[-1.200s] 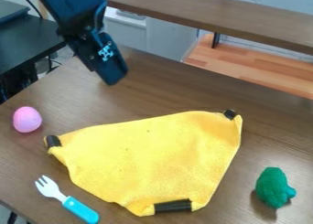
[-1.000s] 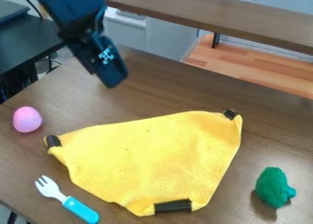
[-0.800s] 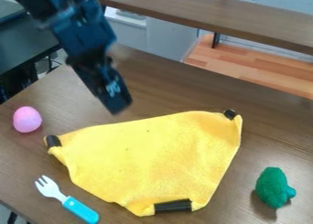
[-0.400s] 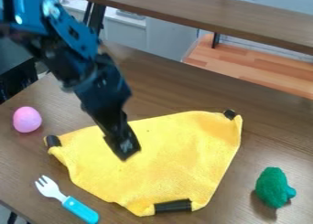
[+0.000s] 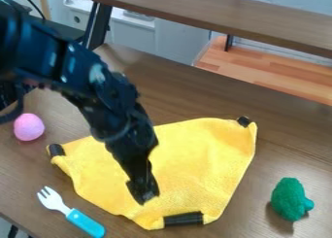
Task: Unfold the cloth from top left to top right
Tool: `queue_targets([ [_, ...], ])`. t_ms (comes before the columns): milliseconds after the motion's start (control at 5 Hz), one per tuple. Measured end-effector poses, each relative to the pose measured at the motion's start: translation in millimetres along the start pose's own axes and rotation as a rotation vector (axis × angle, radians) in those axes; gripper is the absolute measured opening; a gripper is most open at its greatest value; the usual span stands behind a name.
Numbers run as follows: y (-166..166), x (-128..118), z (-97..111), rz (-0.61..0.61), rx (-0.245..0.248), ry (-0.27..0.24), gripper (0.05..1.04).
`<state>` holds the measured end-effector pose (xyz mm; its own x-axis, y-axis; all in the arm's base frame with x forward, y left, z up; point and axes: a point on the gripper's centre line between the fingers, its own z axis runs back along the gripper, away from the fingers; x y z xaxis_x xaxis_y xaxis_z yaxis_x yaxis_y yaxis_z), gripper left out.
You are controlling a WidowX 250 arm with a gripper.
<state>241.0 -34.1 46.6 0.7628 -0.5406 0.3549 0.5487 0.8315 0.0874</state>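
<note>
the step in hand looks to be lining up for a grasp, ahead of the unfolding itself. the yellow cloth lies on the brown table in a lopsided spread, with dark patches at its nine-to-ten, two and five o'clock corners, and no part of it is visibly lifted. the arm comes in from ten o'clock, and the black gripper is over the cloth's seven o'clock side; whether it is open or closed, or touching the fabric, i cannot tell. the next move probably calls for settling on a loose edge or upper layer, taking just that, then drawing it from the top left toward the top right, low and steady. a pinch through both layers would likely drag the whole cloth along instead of opening it.
</note>
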Motion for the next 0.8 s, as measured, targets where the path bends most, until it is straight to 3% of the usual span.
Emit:
queue_targets([
  [200, -12, -1, -15, -0.049, 0.008, 0.027, 1.001],
  [800, -39, 3, -30, -0.108, 0.005, 0.053, 1.001],
])
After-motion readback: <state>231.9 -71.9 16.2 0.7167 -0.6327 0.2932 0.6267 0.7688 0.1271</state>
